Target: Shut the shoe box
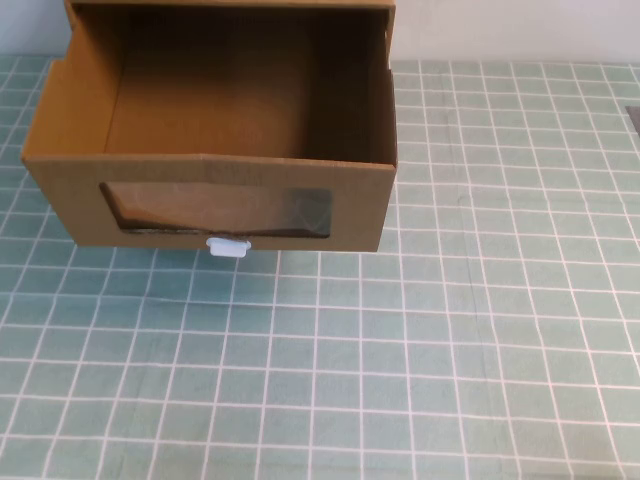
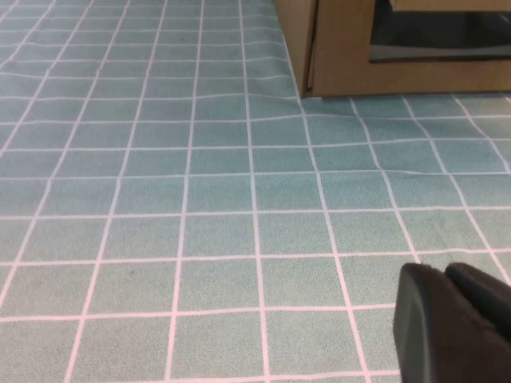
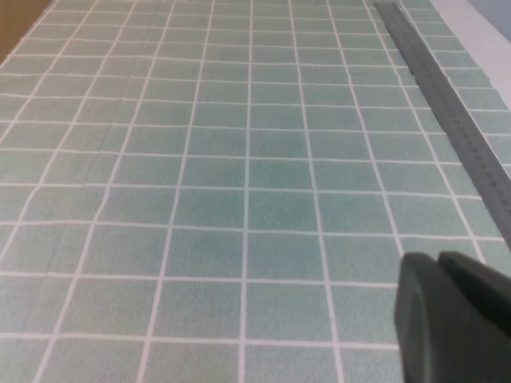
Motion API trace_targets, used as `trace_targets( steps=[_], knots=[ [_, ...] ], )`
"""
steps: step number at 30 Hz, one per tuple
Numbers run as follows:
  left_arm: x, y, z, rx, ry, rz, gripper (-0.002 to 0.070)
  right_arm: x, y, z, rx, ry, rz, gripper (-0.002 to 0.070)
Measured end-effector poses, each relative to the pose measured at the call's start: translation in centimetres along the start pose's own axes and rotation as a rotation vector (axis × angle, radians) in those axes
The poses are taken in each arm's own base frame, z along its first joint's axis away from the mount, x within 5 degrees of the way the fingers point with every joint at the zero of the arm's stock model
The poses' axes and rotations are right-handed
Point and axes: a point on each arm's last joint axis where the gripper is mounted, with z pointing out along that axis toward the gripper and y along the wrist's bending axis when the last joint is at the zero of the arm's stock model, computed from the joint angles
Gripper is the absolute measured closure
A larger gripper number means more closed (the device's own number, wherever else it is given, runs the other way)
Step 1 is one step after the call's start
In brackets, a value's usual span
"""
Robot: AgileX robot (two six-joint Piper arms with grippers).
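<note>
Brown cardboard shoe box (image 1: 215, 130) is sitting on the far left part of the table (image 1: 450, 330), its drawer pulled out toward the near side and lying open on top, inside bare. Drawer front is facing near, w/ a clear rectangular window (image 1: 220, 212) cut into it and a small white pull tab (image 1: 228, 246) hanging just below the window, at the bottom edge. Outer sleeve is showing at the far end, around the drawer's back part.

Table is wearing a green cloth w/ a white grid; cloth is wrinkling slightly in spots.

Left end effector (image 2: 451, 319) is showing only in the left wrist view, as dark fingers close together at the frame corner, hovering low over the cloth, well apart from the box. Same view is catching the box's corner and part of the window.

Right end effector (image 3: 451, 319) is showing only in the right wrist view, dark fingers likewise looking together, over bare cloth. A long grey metal ruler (image 3: 447, 104) is lying on the table by the cloth's edge in that view; a sliver of it is peeking in at the far right edge in the high view.
</note>
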Motion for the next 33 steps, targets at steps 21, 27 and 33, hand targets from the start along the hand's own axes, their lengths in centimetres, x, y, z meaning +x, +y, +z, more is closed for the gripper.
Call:
trace_targets(
  steps=[21,27,33],
  knots=[
    [0.0,0.1,0.0,-0.010,0.000,0.056,0.0680,0.0,0.0,0.0,0.002,0.000,-0.005,0.0691],
    [-0.1,0.1,0.0,-0.011,-0.010,0.058,0.0680,-0.1,0.0,0.0,0.002,-0.008,-0.008,0.0691],
    [-1.1,0.0,0.0,-0.005,-0.123,0.025,0.0680,-1.4,0.1,-0.1,-0.010,-0.152,-0.008,0.0691]
  ],
)
